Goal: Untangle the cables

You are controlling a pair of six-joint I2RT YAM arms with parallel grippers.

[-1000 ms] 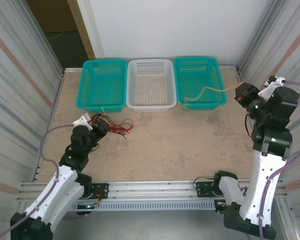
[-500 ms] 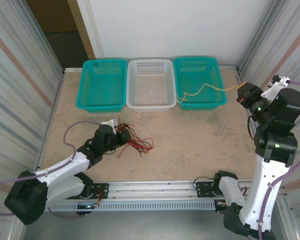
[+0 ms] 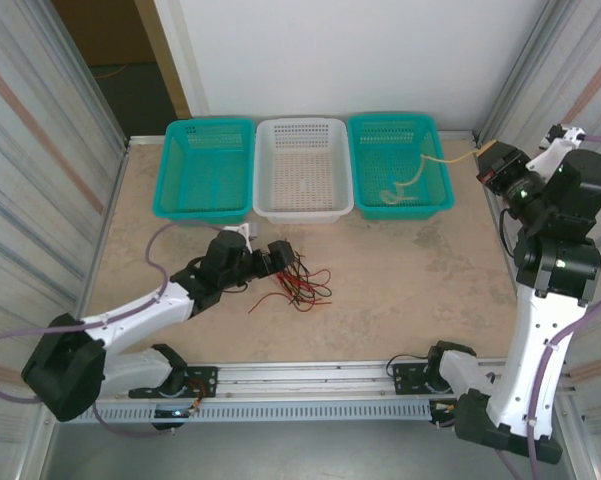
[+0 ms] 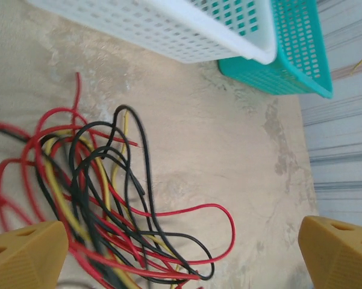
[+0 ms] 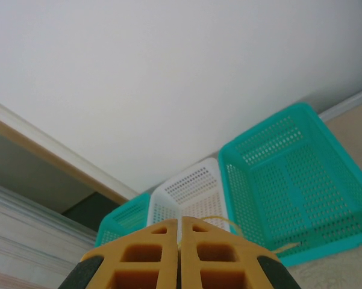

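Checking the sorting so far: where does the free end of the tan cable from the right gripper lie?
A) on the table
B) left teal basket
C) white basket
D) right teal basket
D: the tan cable runs from the shut right gripper over the rim and coils on the floor of the right teal basket.

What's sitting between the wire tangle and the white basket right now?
Nothing: bare tabletop separates the wire tangle from the white basket, seen in the top external and left wrist views.

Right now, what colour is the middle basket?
The middle basket is white; the top view shows it best.
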